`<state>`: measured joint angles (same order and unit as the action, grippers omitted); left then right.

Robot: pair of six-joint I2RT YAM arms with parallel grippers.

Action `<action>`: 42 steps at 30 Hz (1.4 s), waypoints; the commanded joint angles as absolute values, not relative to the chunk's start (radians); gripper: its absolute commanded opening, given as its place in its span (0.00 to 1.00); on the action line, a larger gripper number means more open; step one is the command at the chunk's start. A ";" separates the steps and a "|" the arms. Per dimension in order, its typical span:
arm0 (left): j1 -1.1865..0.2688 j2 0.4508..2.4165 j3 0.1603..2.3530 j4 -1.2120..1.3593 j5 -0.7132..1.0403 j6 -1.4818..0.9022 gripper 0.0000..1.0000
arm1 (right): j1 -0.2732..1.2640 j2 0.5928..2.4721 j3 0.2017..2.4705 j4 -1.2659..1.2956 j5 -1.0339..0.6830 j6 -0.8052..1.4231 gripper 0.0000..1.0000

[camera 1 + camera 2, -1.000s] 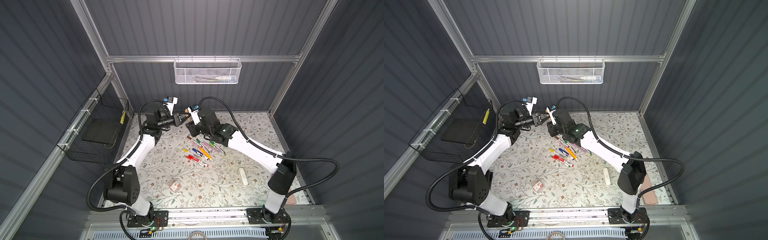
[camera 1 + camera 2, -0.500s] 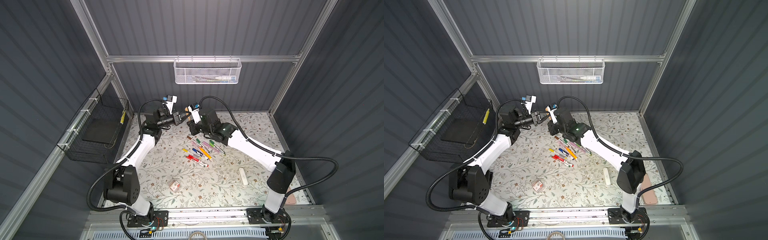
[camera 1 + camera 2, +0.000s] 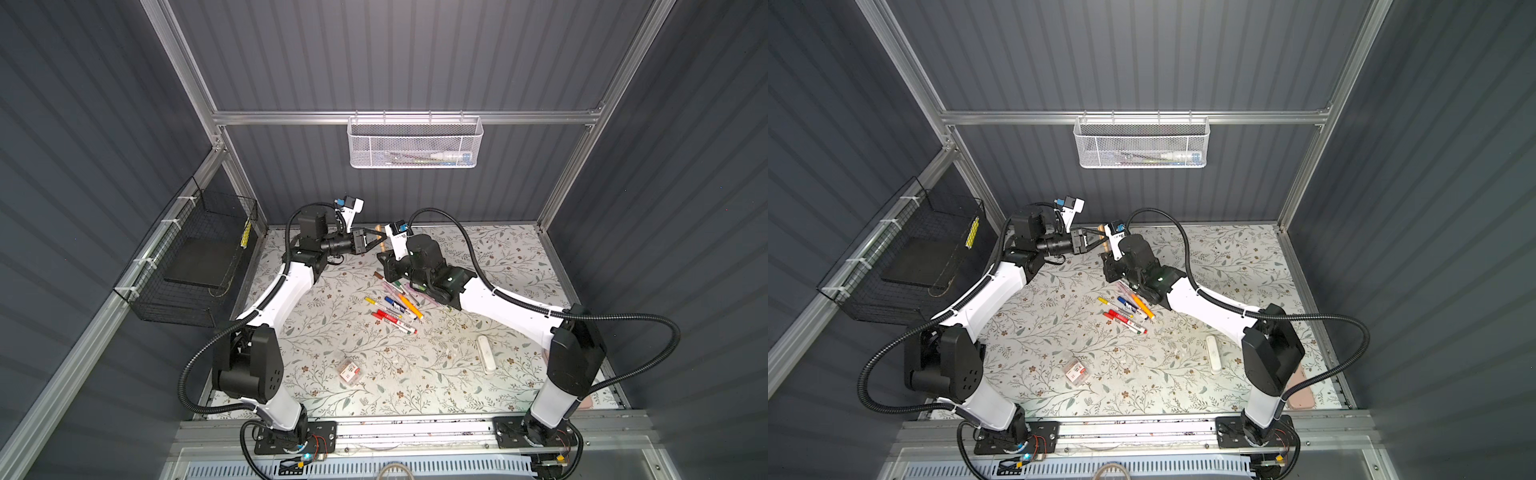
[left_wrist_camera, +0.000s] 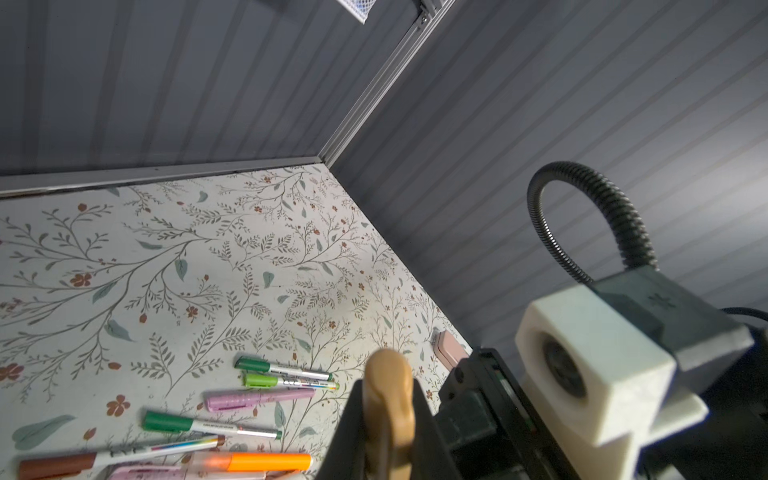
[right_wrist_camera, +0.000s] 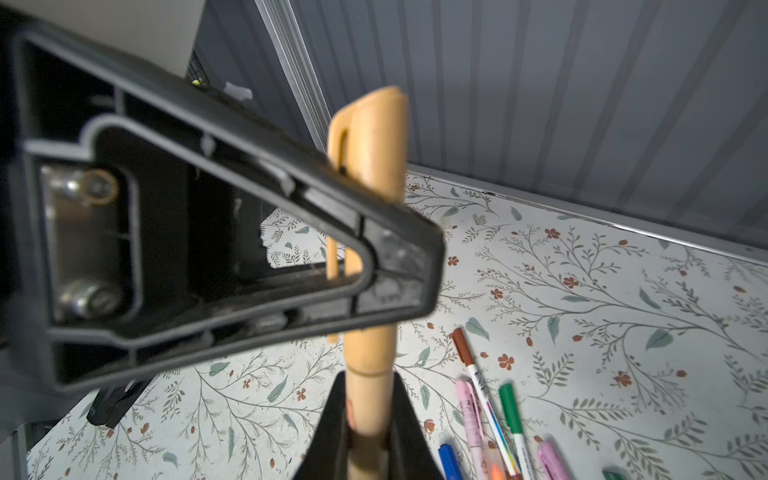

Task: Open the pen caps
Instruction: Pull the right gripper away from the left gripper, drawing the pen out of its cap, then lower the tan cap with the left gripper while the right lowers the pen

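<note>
Noted same build on left arm (image 3: 286, 291) and right arm (image 3: 511, 309): white link shells, black joint housings, big black shoulder blocks (image 3: 249, 365) with small round holes in the side. Traced black ribbed conduit (image 3: 648, 345) from each base to each wrist, fixed to the links with white zip ties. Logged black base plates (image 3: 291, 436) on a silver rail (image 3: 415, 428), red and black wiring exposed. Wrist camera (image 4: 582, 365): white blocky housing, round dark lens, black mount. Left end effector (image 5: 390, 266): black triangular ribbed fingers, grey rim line, two bright screws at the root. Right end effector (image 5: 368, 428): black too. Small green light (image 3: 1157, 279) on right forearm.
</note>
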<state>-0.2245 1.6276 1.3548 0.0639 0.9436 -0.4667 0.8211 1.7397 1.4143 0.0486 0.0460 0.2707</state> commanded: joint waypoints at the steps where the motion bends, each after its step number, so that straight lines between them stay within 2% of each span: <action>1: -0.182 1.597 1.428 0.166 0.890 -0.450 0.00 | 0.834 1.753 1.384 -0.131 0.046 0.245 0.00; 7: -0.149 1.603 1.471 0.143 0.877 -0.411 0.00 | 0.843 1.754 1.347 -0.115 0.016 0.277 0.00; 12: -0.140 1.622 1.540 0.224 0.916 -0.398 0.00 | 0.862 1.791 1.324 -0.109 -0.013 0.310 0.00; 16: -0.124 1.643 1.659 0.093 0.891 -0.285 0.00 | 0.862 1.776 1.307 -0.123 -0.004 0.299 0.00; 18: -0.098 1.644 1.655 0.156 0.901 -0.351 0.00 | 0.861 1.767 1.298 -0.123 -0.001 0.293 0.00; 21: -0.051 1.649 1.587 0.383 0.909 -0.553 0.00 | 0.860 1.768 1.301 -0.126 -0.006 0.288 0.00; 23: -0.040 1.651 1.570 0.432 0.908 -0.588 0.00 | 0.860 1.776 1.305 -0.129 -0.016 0.290 0.00; 31: -0.038 1.630 1.606 0.243 0.888 -0.500 0.00 | 0.851 1.765 1.314 -0.160 0.002 0.263 0.00; 42: -0.039 1.512 1.378 -0.326 0.617 -0.222 0.00 | 0.656 1.632 1.309 -0.396 -0.031 0.147 0.00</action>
